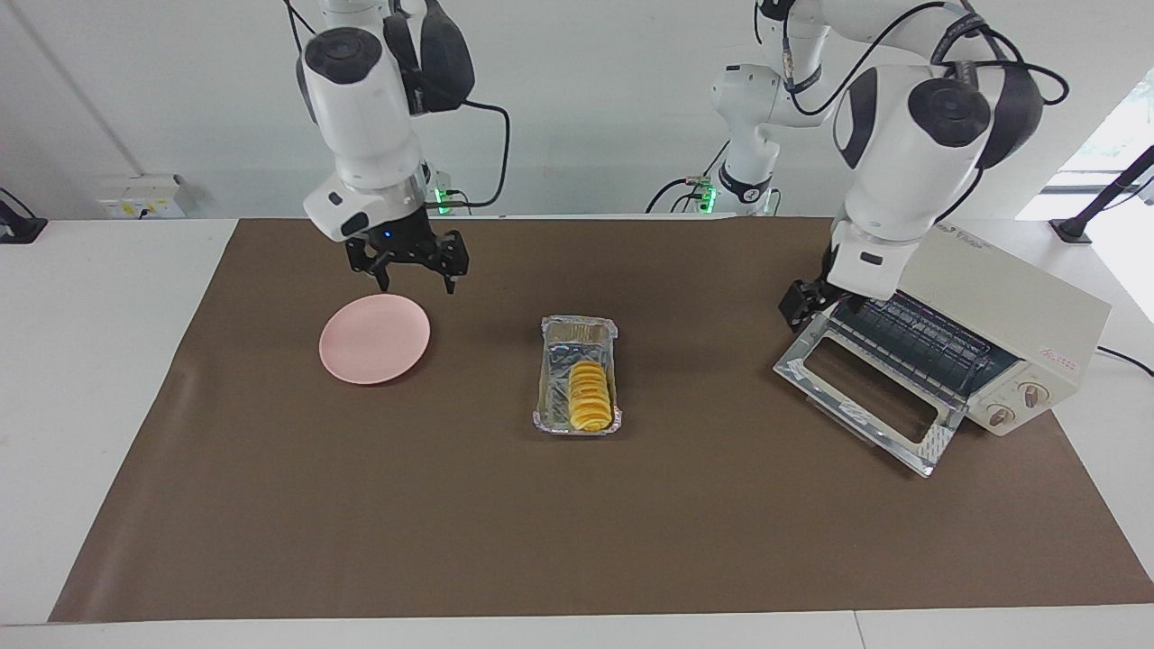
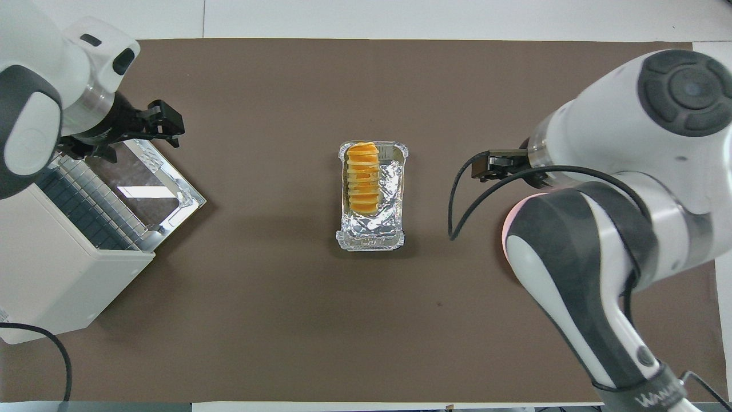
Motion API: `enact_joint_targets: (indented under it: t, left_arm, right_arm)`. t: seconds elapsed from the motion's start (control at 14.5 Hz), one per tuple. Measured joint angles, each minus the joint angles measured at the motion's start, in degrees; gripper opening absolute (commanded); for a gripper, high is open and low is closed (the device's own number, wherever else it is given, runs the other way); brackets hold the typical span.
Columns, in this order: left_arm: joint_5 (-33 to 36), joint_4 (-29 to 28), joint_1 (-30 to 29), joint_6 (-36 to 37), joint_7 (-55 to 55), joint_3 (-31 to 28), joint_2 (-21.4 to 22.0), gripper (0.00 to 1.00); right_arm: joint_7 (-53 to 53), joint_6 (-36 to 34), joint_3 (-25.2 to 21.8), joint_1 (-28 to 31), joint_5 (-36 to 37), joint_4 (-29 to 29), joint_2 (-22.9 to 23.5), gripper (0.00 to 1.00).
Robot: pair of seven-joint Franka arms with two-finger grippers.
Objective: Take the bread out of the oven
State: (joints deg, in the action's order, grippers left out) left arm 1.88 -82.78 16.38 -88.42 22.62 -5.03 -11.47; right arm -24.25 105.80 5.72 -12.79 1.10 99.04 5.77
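The bread [image 1: 589, 394], a ridged golden loaf, lies in a crinkled foil tray [image 1: 563, 338] on the mat, between the plate and the oven. The cream oven [image 1: 1001, 288] stands at the left arm's end with its glass door [image 1: 929, 455] dropped open and the wire rack bare. My left gripper [image 1: 799, 311] hangs open over the door's hinge corner, holding nothing. My right gripper [image 1: 407, 269] hovers open and empty above the pink plate's [image 1: 374, 338] edge farthest from the robots. In the overhead view the bread [image 2: 362, 177] shows, and the left gripper [image 2: 168, 121] sits over the door.
A brown mat [image 1: 361, 505] covers most of the white table. The oven's cable [image 1: 1127, 359] trails off the left arm's end. In the overhead view the right arm hides most of the plate. The foil tray [image 2: 377, 229] has bare foil at its end nearer the robots.
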Motion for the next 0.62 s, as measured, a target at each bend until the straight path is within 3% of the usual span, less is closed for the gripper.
enact_joint_targets:
  t: [0.28,0.62]
  left_arm:
    - [-0.49,-4.36,-7.12,4.95,-8.27,1.76,6.47,1.0]
    - [-1.44,-6.85,-14.94,7.4,-10.02,8.74,10.14,1.0]
  right_arm:
    - [-7.5,8.19,-0.09,-5.19,0.06,-0.24,8.51,1.0]
    - [-16.99,9.5,-0.32,-11.1,4.2,-7.73,20.13,1.0]
